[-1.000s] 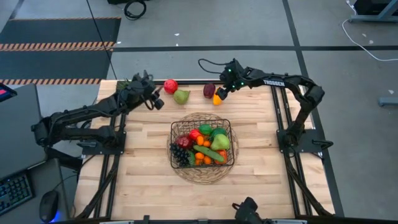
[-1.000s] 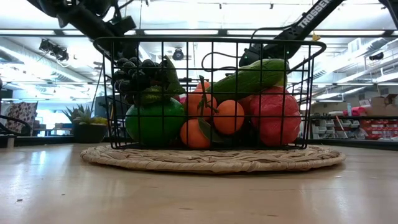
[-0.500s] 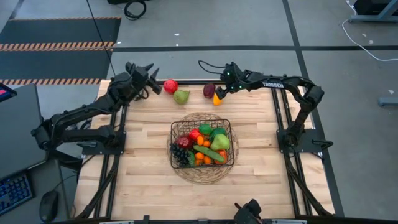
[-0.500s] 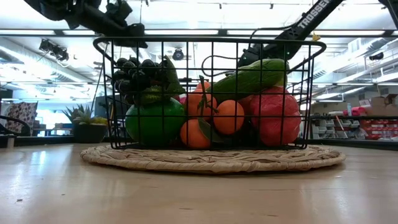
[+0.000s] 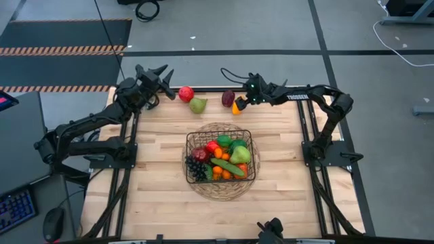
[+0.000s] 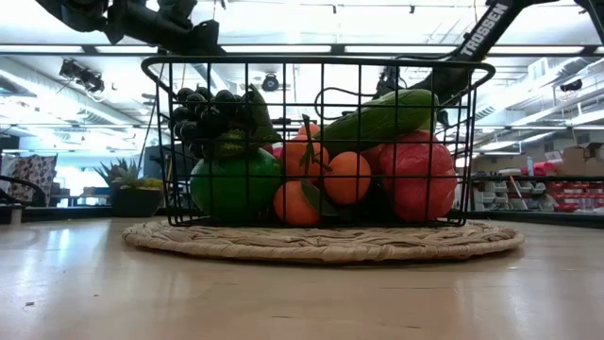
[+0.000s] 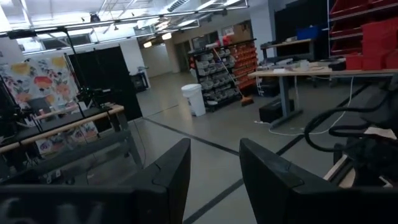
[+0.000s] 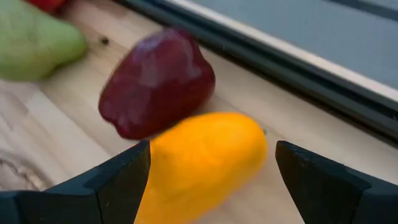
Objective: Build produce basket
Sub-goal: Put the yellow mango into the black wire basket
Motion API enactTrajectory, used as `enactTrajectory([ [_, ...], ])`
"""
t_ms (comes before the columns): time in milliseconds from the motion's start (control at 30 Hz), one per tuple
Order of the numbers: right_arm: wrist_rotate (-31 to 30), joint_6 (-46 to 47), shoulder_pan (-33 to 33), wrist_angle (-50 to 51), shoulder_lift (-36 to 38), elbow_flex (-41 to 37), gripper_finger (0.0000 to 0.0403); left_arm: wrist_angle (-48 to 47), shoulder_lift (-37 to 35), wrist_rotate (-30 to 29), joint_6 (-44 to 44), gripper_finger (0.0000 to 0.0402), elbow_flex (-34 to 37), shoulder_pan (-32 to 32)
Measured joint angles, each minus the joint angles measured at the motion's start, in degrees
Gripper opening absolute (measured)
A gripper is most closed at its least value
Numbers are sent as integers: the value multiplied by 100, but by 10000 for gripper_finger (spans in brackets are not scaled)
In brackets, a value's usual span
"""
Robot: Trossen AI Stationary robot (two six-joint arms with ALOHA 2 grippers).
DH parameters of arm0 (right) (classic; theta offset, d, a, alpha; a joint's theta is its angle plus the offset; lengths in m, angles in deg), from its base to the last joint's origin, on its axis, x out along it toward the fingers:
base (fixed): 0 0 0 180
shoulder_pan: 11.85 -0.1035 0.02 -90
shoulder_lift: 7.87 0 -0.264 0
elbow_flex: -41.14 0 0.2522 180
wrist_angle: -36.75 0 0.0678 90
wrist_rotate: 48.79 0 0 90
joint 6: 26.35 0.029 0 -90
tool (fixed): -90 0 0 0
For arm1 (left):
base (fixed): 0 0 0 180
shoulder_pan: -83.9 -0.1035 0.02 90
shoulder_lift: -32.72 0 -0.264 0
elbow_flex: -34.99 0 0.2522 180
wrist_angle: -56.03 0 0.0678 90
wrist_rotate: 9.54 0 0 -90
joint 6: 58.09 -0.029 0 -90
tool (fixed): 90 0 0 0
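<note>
Basket: you have the square black wire-mesh basket [image 5: 220, 156] at the table's middle, standing on a round woven wicker mat [image 5: 219, 189].
Inside it: you see dark grapes [image 6: 209, 114], a green cucumber [image 6: 381, 118], small oranges [image 6: 347, 178] and a red-orange mango [image 6: 416, 177].
Loose produce: a red apple [image 5: 186, 93] and a green pear [image 5: 197, 105] lie touching near the far edge; right of them a dark purple plum [image 8: 158, 81] touches a yellow lemon [image 8: 198, 165].
Right gripper [image 8: 211, 180]: your fingers are spread wide, one on each side of the lemon, not pressing it.
Left gripper [image 5: 160, 76]: you have it raised at the far left corner, left of the apple, fingers partly apart with nothing between them.
</note>
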Motion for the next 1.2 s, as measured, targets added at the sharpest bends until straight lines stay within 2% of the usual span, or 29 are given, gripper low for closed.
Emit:
enactTrajectory([
  [133,-98,184,-34,-646,0,-337,349,-75,0,0,26,146,0,0],
  [333,-471,339,-70,-741,12,-503,349,-153,0,2,110,145,0,0],
  [567,-476,299,9,-458,48,-499,349,-153,0,-2,-145,145,0,-15],
  [667,-387,331,108,-357,48,-499,349,-159,0,-2,-295,148,0,-15],
  [800,85,745,218,-550,41,-525,348,-202,2,-2,-374,146,0,-15],
  [900,347,892,216,-711,20,-538,348,66,7,-2,-776,143,2,-17],
  [1033,363,1072,154,-669,17,-501,348,742,-1,4,-895,144,2,-109],
  [1200,275,1254,55,-727,-16,-495,348,867,2,-2,-869,148,2,-242],
])
